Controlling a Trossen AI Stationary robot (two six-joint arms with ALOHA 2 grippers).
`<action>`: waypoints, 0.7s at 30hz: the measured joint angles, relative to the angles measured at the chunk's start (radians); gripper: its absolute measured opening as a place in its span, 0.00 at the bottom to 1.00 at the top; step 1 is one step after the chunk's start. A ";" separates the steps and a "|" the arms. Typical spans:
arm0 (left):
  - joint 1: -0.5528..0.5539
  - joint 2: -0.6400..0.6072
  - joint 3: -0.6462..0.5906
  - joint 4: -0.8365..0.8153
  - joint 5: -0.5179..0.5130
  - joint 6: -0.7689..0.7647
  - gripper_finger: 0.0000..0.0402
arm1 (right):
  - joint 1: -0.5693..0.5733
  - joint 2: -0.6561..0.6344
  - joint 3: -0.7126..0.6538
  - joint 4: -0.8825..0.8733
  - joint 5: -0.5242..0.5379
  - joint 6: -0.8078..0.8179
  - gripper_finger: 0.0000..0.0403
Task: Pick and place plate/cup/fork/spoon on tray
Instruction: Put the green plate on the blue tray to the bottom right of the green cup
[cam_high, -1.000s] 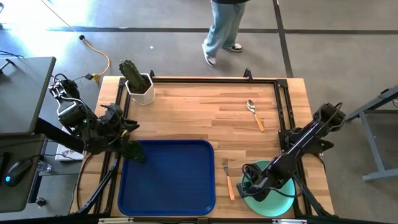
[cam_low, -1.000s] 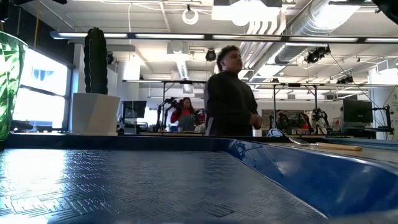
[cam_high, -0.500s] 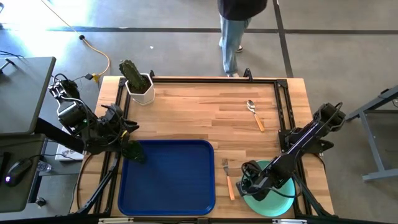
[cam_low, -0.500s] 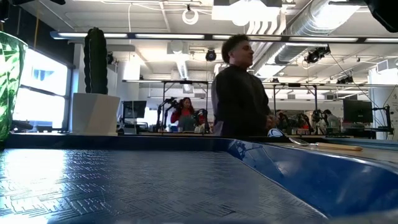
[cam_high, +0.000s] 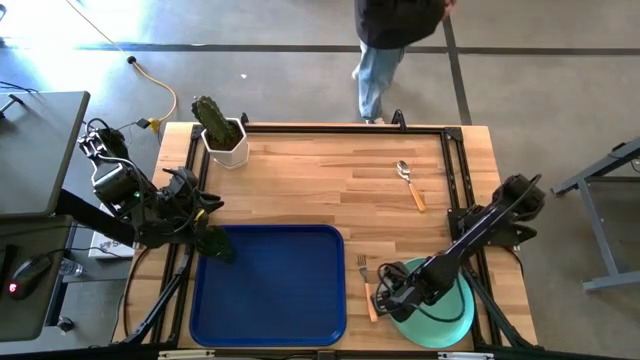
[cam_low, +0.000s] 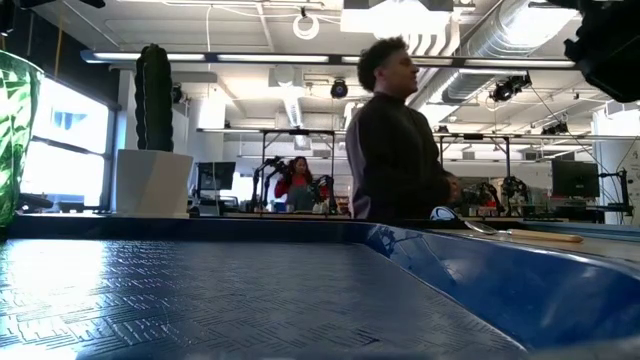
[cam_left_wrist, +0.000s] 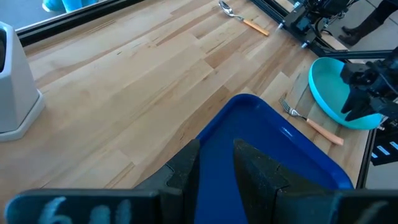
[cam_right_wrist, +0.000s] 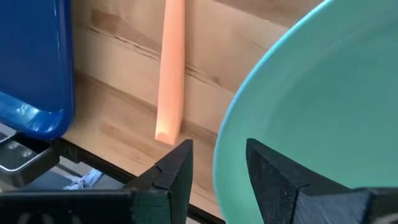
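My right gripper sat at the table's near right corner, fingers spread astride the plate rim, not clamped. Plate lay at that corner, flat. Fork lay between tray and plate, just beside both. Spoon lay toward the far right edge. My left gripper hung over the tray's far left corner, part open and empty.
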 joint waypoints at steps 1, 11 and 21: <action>0.000 0.000 0.000 0.000 0.000 0.000 0.21 | -0.002 0.006 0.000 0.005 -0.006 0.000 0.35; 0.000 0.000 0.000 0.000 0.000 0.000 0.21 | -0.008 0.063 0.000 0.016 -0.034 0.023 0.35; 0.000 0.000 0.000 0.000 0.000 0.000 0.21 | -0.008 0.105 0.000 0.048 -0.040 0.048 0.33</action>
